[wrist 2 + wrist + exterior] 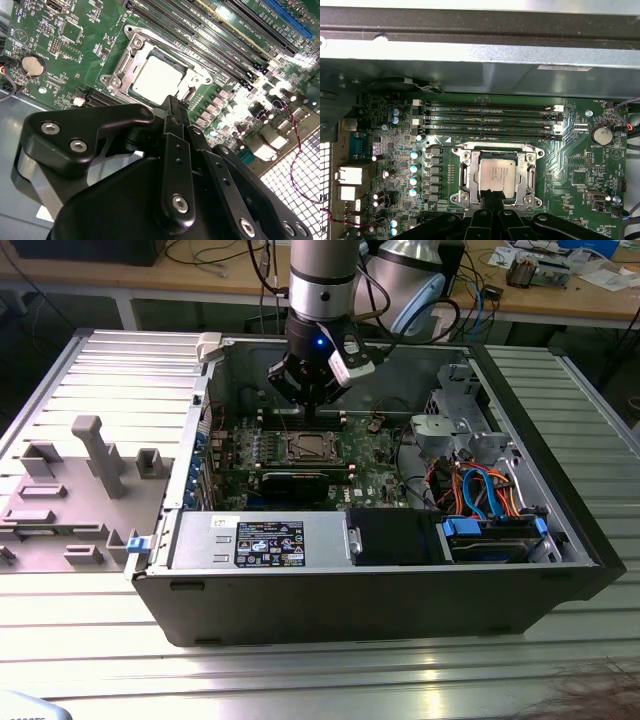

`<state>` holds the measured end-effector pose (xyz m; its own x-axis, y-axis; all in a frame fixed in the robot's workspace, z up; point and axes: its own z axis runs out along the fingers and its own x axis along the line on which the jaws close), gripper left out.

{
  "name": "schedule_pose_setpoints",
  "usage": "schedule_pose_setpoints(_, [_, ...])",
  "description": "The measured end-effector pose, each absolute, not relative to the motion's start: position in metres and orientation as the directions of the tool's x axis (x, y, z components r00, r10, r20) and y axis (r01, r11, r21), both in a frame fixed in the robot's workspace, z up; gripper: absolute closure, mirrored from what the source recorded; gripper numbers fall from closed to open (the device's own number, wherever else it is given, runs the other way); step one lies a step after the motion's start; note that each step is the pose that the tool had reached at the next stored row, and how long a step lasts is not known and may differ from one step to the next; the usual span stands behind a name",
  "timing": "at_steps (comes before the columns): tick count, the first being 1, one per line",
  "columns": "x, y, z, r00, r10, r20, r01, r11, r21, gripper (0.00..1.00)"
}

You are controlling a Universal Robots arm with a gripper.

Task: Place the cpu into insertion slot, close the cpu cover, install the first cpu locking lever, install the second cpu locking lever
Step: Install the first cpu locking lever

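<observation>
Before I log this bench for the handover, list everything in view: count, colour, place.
table: one, ridged silver metal, under everything
computer case: one, dark grey, open, on the table
green board: one, inside the case
cpu: one, silvery-grey, seated in the insertion slot
cpu cover: one, silvery frame, lying around the cpu
memory slots: eight, black, alongside the slot
coin battery: one, silver, on the board
power supply: one, grey, case's near side in the exterior view
cables: several, blue and orange, the exterior view's right
fixture tray: one, grey, the exterior view's left, on the table
gripper: one, black, shut, tips at the cpu's edge
arm: one, grey and black, above the board
</observation>
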<state>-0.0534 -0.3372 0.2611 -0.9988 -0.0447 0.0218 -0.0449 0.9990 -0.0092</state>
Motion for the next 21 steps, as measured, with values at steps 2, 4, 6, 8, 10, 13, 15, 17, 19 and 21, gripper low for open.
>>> schedule_pose_setpoints(2, [-0.0535,-0.3372,0.2611,-0.999,-0.045,0.022,-0.045,0.999,-0.009,0.89])
schedule_pose_setpoints(4, [-0.0535,-0.3368,0.2611,-0.999,-0.045,0.022,-0.045,0.999,-0.009,0.89])
schedule_pose_setpoints(6, [-0.0535,-0.3366,0.2612,-0.999,-0.045,0.022,-0.045,0.999,-0.009,0.89])
schedule_pose_setpoints(8, [-0.0535,-0.3364,0.2611,-0.999,-0.045,0.022,-0.045,0.999,-0.009,0.89])
schedule_pose_setpoints(10, [-0.0535,-0.3363,0.2611,-0.999,-0.045,0.022,-0.045,0.999,-0.009,0.89])
schedule_pose_setpoints(13, [-0.0535,-0.3363,0.2611,-0.999,-0.045,0.022,-0.045,0.999,-0.009,0.89])
schedule_pose_setpoints(15, [-0.0534,-0.3362,0.2612,-0.999,-0.045,0.022,-0.045,0.999,-0.009,0.89])
schedule_pose_setpoints(17, [-0.0535,-0.3362,0.2617,-0.999,-0.045,0.022,-0.045,0.999,-0.009,0.89])
schedule_pose_setpoints(19, [-0.0547,-0.3363,0.2624,-0.999,-0.045,0.021,-0.045,0.999,-0.009,0.89])
schedule_pose_setpoints(21, [-0.0577,-0.3362,0.2627,-0.999,-0.045,0.021,-0.045,0.999,-0.009,0.89])
